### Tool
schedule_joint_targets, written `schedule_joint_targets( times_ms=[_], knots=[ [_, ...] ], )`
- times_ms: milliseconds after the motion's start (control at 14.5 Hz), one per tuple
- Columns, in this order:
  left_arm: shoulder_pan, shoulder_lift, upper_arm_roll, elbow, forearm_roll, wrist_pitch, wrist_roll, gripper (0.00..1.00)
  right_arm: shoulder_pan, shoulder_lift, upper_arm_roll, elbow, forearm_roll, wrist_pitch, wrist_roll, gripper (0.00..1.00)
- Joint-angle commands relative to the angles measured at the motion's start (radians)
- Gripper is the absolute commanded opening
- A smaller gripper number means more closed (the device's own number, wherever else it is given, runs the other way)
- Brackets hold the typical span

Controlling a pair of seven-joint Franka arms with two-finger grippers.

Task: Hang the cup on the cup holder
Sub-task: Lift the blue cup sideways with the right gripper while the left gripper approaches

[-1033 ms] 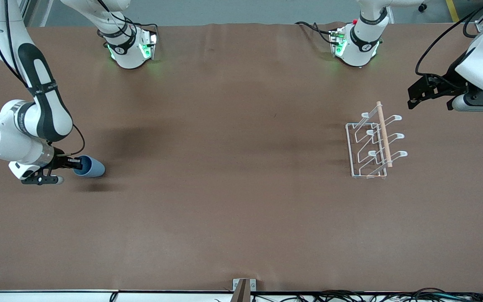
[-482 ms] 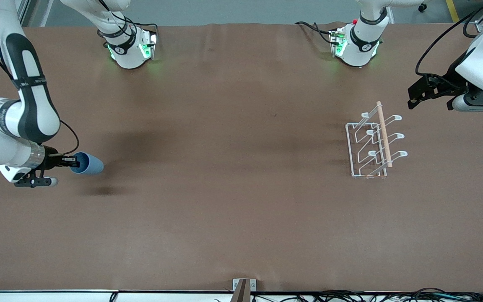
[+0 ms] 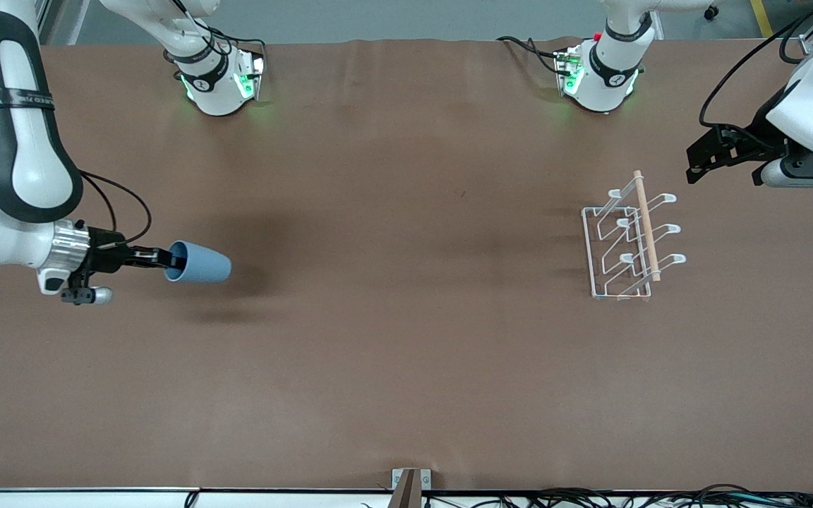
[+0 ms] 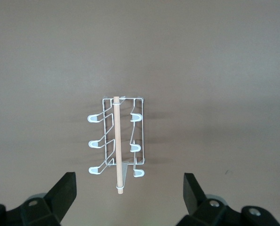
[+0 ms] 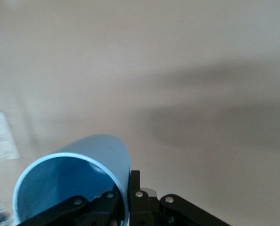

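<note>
My right gripper (image 3: 166, 262) is shut on the rim of the light-blue cup (image 3: 200, 264) and holds it on its side above the table at the right arm's end, base pointing toward the cup holder. In the right wrist view the cup (image 5: 78, 179) shows its open mouth, with one finger inside and one outside the wall. The white wire cup holder (image 3: 631, 239) with its wooden rod stands at the left arm's end. My left gripper (image 3: 692, 164) is open and waits above the table beside the holder. The left wrist view shows the holder (image 4: 117, 143) between its fingers (image 4: 64, 193).
The brown table (image 3: 406, 353) carries nothing else. The two arm bases (image 3: 219, 81) stand along its edge farthest from the front camera. Cables run along the edge nearest the front camera.
My right gripper has lifted the cup and carried it toward the middle of the table. The left arm and the cup holder have not moved.
</note>
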Motion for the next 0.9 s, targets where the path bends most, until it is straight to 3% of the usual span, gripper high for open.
schedule_joint_targets(
  times_ms=[0,207,413,826],
  knots=[
    [0.001,0.004,-0.002,0.014,0.004,-0.008,0.013,1.0,0.001,-0.054,0.071,-0.084,0.18,0.012,-0.024,0.0],
    [-0.008,0.004,-0.002,0.014,0.007,-0.008,0.018,1.0,0.003,-0.066,0.169,-0.104,0.36,0.016,-0.047,0.0],
    [-0.009,0.005,-0.004,0.016,0.005,-0.007,0.106,1.0,0.015,-0.065,0.247,-0.173,0.637,0.019,-0.245,0.0],
    [-0.092,0.025,-0.012,0.016,0.007,-0.002,0.404,1.0,0.027,-0.06,0.397,-0.248,0.974,0.085,-0.465,0.0]
  ],
)
